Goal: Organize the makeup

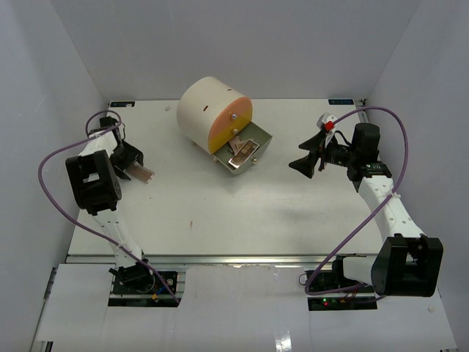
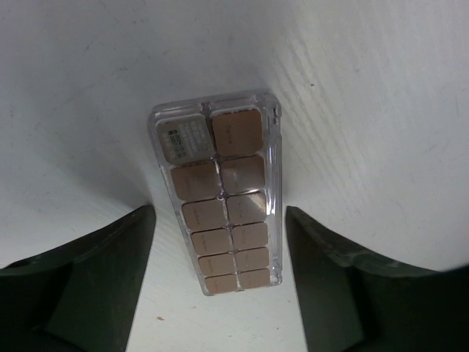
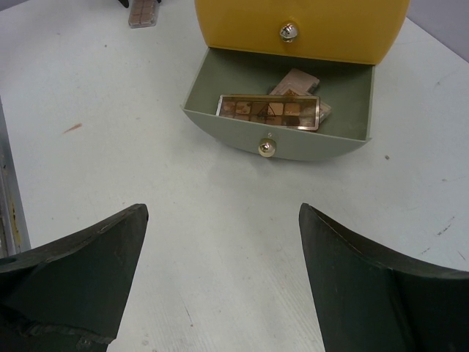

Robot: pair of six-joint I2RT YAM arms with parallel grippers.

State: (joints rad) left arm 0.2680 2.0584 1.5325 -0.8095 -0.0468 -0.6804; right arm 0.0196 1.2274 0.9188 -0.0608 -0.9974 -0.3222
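A flat pinkish-tan palette (image 2: 220, 192) in a clear case lies on the white table at the left (image 1: 141, 175). My left gripper (image 2: 220, 282) is open just above it, one finger on each side of its near end, not touching. It also shows far off in the right wrist view (image 3: 143, 12). A gold-framed palette (image 3: 269, 111) and another tan palette (image 3: 297, 82) lie in the open grey-green drawer (image 3: 220, 126) of the cream drawer unit (image 1: 209, 110). My right gripper (image 3: 223, 271) is open and empty, facing the drawer from the right (image 1: 306, 163).
The drawer unit has an orange-yellow front (image 3: 302, 29) with a closed upper drawer and a metal knob (image 3: 287, 31). White walls enclose the table on the left, back and right. Purple cables loop beside both arms.
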